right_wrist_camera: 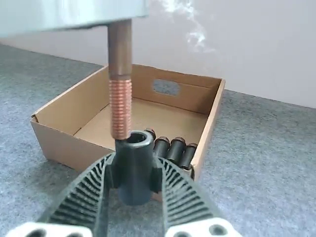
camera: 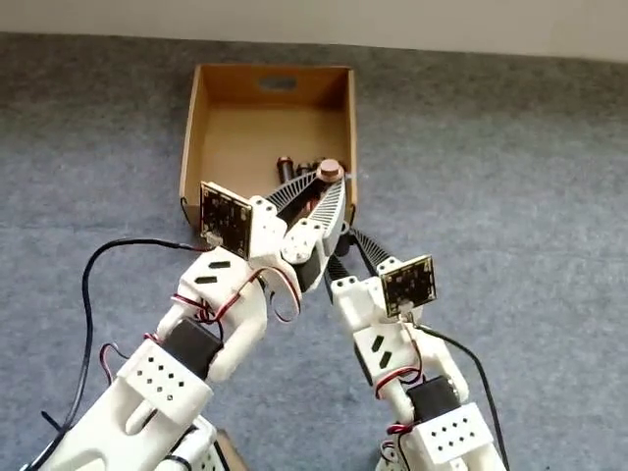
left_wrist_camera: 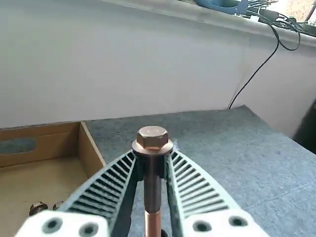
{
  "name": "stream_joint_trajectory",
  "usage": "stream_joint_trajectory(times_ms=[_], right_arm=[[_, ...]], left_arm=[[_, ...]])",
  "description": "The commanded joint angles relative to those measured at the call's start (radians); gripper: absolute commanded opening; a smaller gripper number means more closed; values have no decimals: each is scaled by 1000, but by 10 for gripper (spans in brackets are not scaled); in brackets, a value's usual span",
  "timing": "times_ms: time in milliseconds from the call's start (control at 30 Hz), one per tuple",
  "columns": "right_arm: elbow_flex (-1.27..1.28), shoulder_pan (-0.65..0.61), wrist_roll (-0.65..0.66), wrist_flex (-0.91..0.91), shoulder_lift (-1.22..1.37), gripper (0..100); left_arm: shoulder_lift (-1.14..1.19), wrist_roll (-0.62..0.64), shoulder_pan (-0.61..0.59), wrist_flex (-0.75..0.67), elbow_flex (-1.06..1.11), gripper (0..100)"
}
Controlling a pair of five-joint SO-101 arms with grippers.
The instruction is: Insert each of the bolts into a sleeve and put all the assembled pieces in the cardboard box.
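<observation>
Gripping a copper-coloured bolt point(left_wrist_camera: 152, 143) just under its hexagonal head, the left gripper point(left_wrist_camera: 152, 159) holds it upright, head up, with both ribbed fingers point(left_wrist_camera: 111, 182) pressed against the shank. In the high view this gripper point(camera: 329, 186) sits over the near right corner of the cardboard box point(camera: 194, 128), with the bolt head point(camera: 329, 170) at its tip. The right gripper point(right_wrist_camera: 133, 160) is clamped on a black sleeve point(right_wrist_camera: 132, 183), which stands upright with its open end facing up, in front of the box's near wall point(right_wrist_camera: 59, 140). The bolt's threaded end point(right_wrist_camera: 120, 111) hangs straight down and is just off the sleeve's opening; it has not entered. Inside the box, several dark assembled pieces point(right_wrist_camera: 170, 148) lie side by side against the right-hand wall. The box rests on a grey carpeted table point(camera: 491, 147).
</observation>
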Motion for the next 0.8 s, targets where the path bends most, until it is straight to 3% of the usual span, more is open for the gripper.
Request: stream_joint_trajectory(times_ms=[0, 200, 767], right_arm=[[18, 13, -6, -25, -15, 6], [18, 13, -6, -25, -15, 6], [18, 13, -6, -25, -15, 6]], left_arm=[[2, -3, 2, -18, -45, 10], [4, -6, 2, -77, -39, 10], [4, -2, 4, -78, -22, 10]])
